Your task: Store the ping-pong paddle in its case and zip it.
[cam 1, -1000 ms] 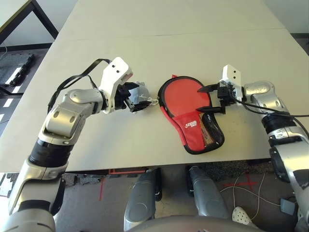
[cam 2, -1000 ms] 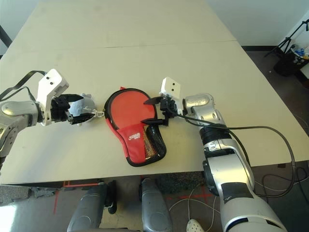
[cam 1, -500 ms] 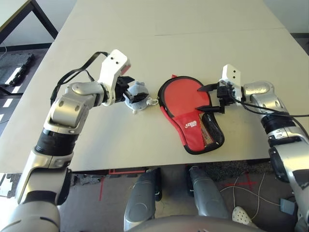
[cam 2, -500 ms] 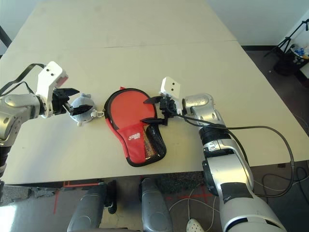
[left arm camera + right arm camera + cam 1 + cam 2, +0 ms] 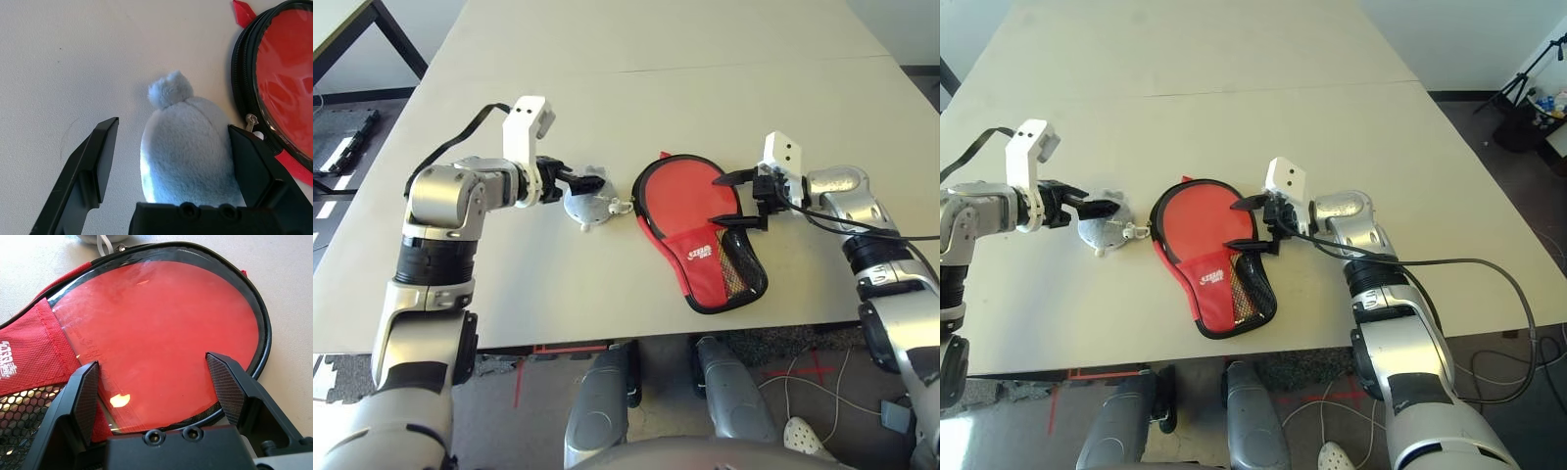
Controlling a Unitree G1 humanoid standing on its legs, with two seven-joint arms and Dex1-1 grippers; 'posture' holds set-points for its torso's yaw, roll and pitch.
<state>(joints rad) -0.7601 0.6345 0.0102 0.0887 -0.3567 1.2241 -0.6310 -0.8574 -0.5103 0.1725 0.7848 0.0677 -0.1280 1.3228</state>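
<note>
The red case [image 5: 705, 257] lies near the table's front edge, with a black zipper rim, a white logo and a mesh pocket. Inside its round rim shows a glossy red face [image 5: 161, 328], which looks like the ping-pong paddle's. The handle is hidden under the red fabric. My right gripper [image 5: 717, 203] stands open at the case's right edge, its fingers spanning the round face. My left gripper [image 5: 576, 182] is open, its fingers on either side of a small grey plush toy that lies just left of the case.
The case's zipper pull [image 5: 622, 206] points toward the grey plush toy. The table's front edge [image 5: 607, 338] runs close below the case. A seam [image 5: 705, 67] crosses the table farther back, with bare surface beyond it.
My left arm has swung back to the left and turned level. The grey plush toy, tilted up between its fingers before, now lies flat on the table. The right arm and case have not moved.
</note>
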